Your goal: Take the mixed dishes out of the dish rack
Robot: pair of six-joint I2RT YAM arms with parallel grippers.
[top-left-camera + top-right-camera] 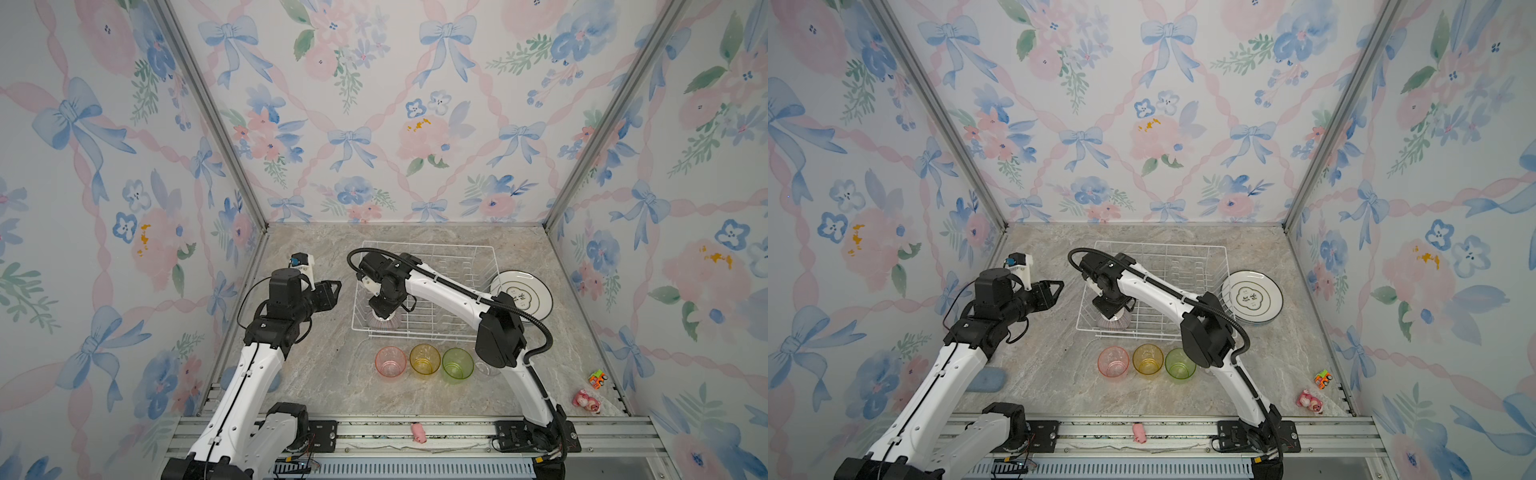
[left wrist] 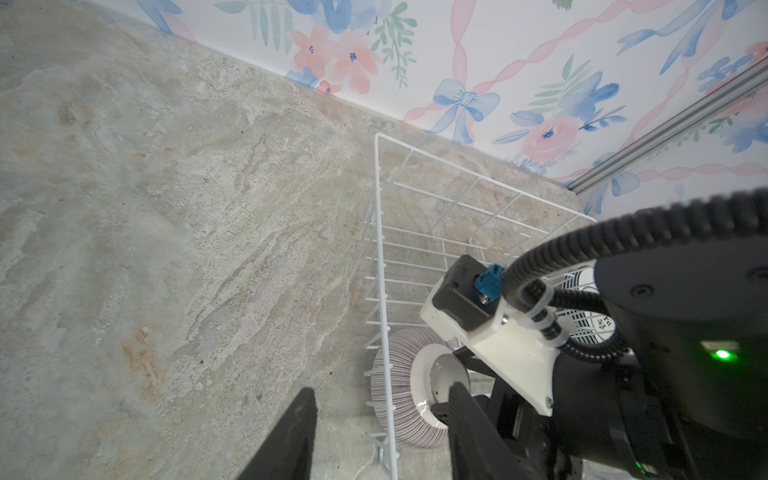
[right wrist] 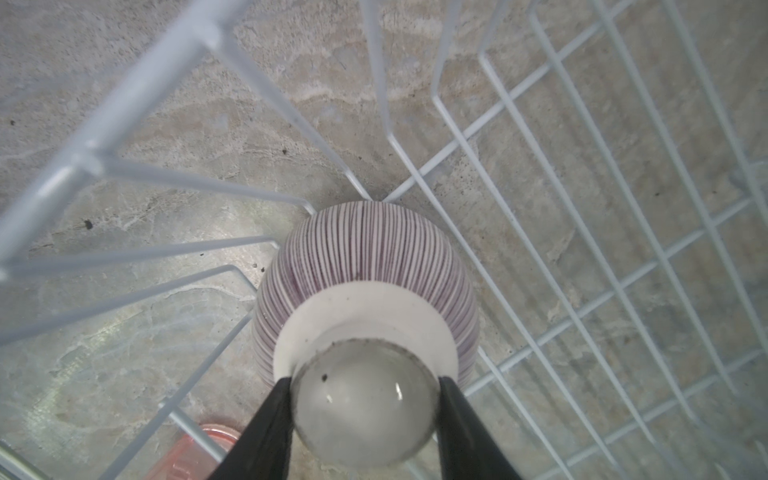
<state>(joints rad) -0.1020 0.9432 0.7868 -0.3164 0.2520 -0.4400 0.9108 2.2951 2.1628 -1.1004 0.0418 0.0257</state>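
The white wire dish rack (image 1: 428,243) (image 1: 1163,243) stands at the middle back. A pink-striped bowl (image 1: 384,323) (image 3: 365,257) sits upside down in its front left corner. My right gripper (image 1: 384,309) (image 3: 365,380) reaches down into that corner, and both fingers press on the bowl's white foot. My left gripper (image 1: 334,286) (image 2: 380,390) hovers open just left of the rack, holding nothing. Plates (image 1: 521,297) are stacked to the right of the rack. Pink (image 1: 390,361), yellow (image 1: 424,359), green (image 1: 457,362) and clear (image 1: 486,370) tumblers stand in a row in front of it.
A toy car (image 1: 597,379) and a pink figure (image 1: 586,401) lie at the front right. A small pink toy (image 1: 418,432) rests on the front rail. A blue pad (image 1: 986,380) lies beside the left arm. Wallpapered walls close three sides.
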